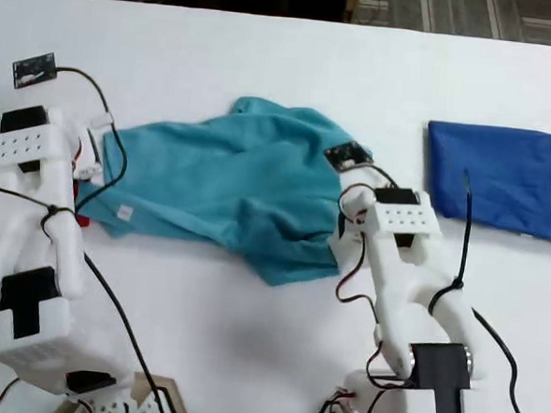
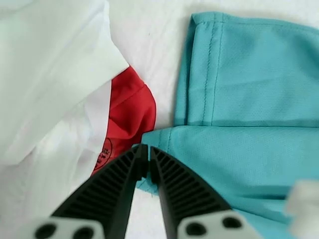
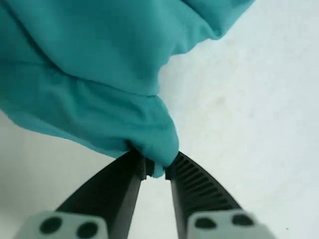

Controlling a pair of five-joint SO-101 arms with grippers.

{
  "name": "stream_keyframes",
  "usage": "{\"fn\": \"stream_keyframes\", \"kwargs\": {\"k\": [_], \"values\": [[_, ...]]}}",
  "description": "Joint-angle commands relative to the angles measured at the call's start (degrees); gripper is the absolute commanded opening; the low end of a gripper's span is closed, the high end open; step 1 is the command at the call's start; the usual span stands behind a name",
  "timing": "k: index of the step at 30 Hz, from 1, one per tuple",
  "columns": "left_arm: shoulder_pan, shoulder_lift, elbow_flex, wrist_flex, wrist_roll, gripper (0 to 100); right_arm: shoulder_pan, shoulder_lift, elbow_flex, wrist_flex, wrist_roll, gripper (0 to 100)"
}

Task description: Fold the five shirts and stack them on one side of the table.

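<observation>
**Shirt pinched at both ends, long axis running tool to tool**

I have the teal short-sleeved knit shirt [image 1: 230, 185] lying rumpled on the white worktop [image 1: 266, 56], stretched between my two arms. The right tool [image 3: 157, 169] is closed on a bunched fold of teal cloth, which bulges out just past its tips. The left tool [image 2: 144, 162] is drawn narrow, with its tips right at a hemmed corner of the same shirt. I judge it to be nipping that corner, though the hold is thin. From each tool the shirt's body lies toward the other tool, so its long axis runs along the line between them. Neither arm is nearer; each has its own end.

Just beside the left tool's tips, away from the teal, a red fabric piece [image 2: 129, 109] shows under a white cloth [image 2: 50, 64]. On the right tool's outer side, well apart from it, sits the folded dark blue shirt [image 1: 502, 178].

My reading is that the next fold depends on both ends travelling together, across that axis. If the left pinch slips, the hem will fall back.
</observation>
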Motion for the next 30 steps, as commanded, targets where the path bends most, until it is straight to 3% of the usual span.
{"fn": "stream_keyframes", "kwargs": {"k": [1, 8, 30], "values": [[-0.18, -3.34, -0.66, -0.79, -0.35, 3, 0.92, -2.68, 1.41, -0.84, 2.37, 12.5], [-0.18, -3.34, -0.66, -0.88, -0.18, 3, 0.75, -2.59, 2.64, -6.37, 2.29, 13.0], [-0.18, -3.34, -0.66, -0.88, -0.18, 3, -2.15, 2.77, 4.22, -9.01, 2.02, 13.0]]}}
